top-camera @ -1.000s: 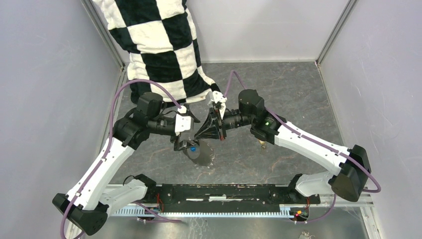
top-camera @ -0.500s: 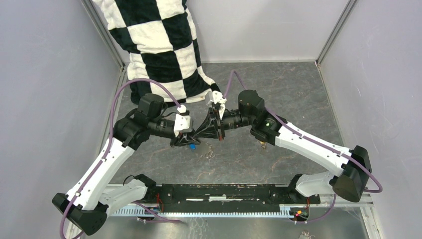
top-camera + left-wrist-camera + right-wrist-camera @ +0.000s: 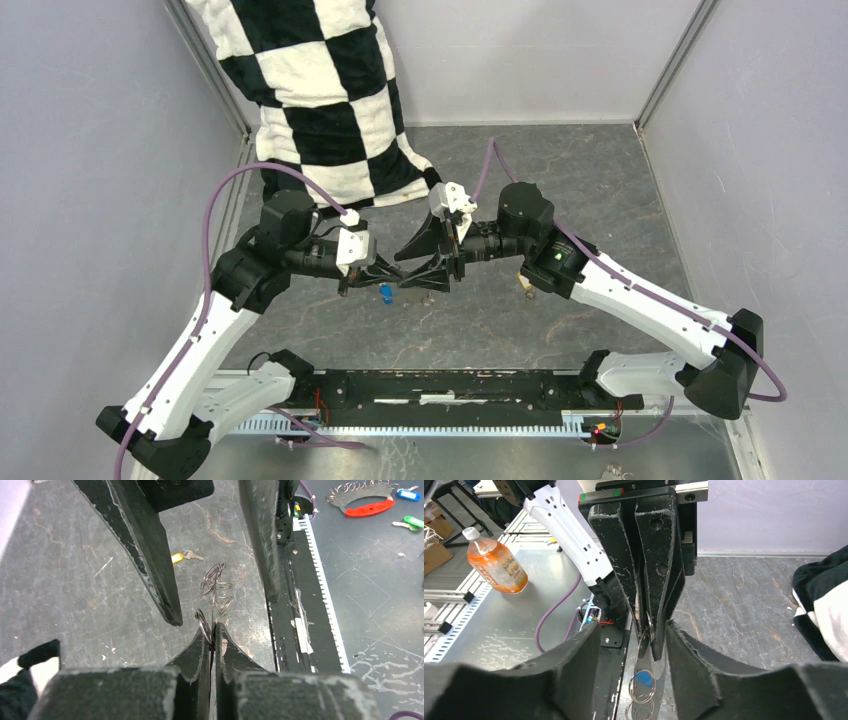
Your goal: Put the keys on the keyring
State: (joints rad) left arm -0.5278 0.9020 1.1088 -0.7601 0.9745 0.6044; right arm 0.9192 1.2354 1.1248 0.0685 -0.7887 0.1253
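Silver wire of one keyring (image 3: 202,622) is pinched between the pressed-together jaws of my left gripper (image 3: 213,628); several keys in view; the blue key (image 3: 642,679) lies on the table just below the left gripper, the yellow key (image 3: 177,557) lies on the table (image 3: 75,580) well to its right, under the right arm; my right gripper (image 3: 634,626) faces the left gripper, jaws spread either side of its tips, gripping nothing; a second ago it was reversed: left jaws wide, right ones shut.
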